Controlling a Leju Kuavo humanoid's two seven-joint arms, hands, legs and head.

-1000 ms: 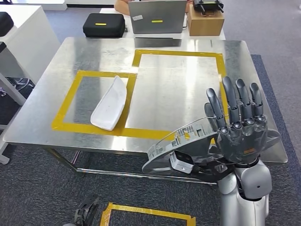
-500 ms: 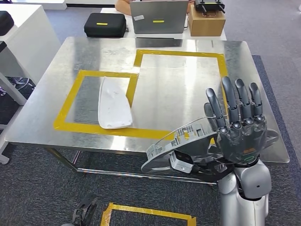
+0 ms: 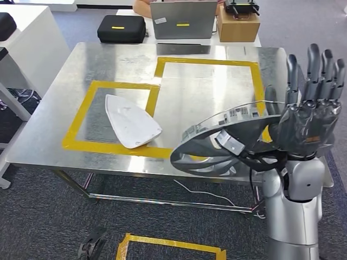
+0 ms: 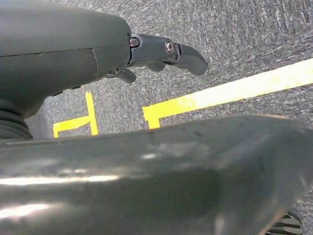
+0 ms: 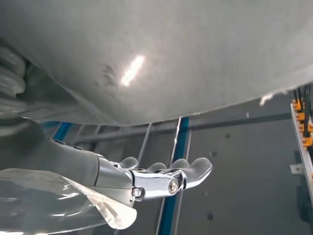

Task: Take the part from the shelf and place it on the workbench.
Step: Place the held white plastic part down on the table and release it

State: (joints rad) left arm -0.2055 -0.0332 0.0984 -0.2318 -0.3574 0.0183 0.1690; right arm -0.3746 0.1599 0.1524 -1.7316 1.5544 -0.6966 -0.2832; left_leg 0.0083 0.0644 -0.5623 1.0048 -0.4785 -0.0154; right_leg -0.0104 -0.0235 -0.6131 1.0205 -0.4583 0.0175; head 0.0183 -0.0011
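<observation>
Part lengthwise leftward, held by right hand.

Left hand cut off below

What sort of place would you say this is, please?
Probably a robotics test lab or workshop: a metal workbench marked with yellow tape zones, a laptop and equipment case behind.
</observation>
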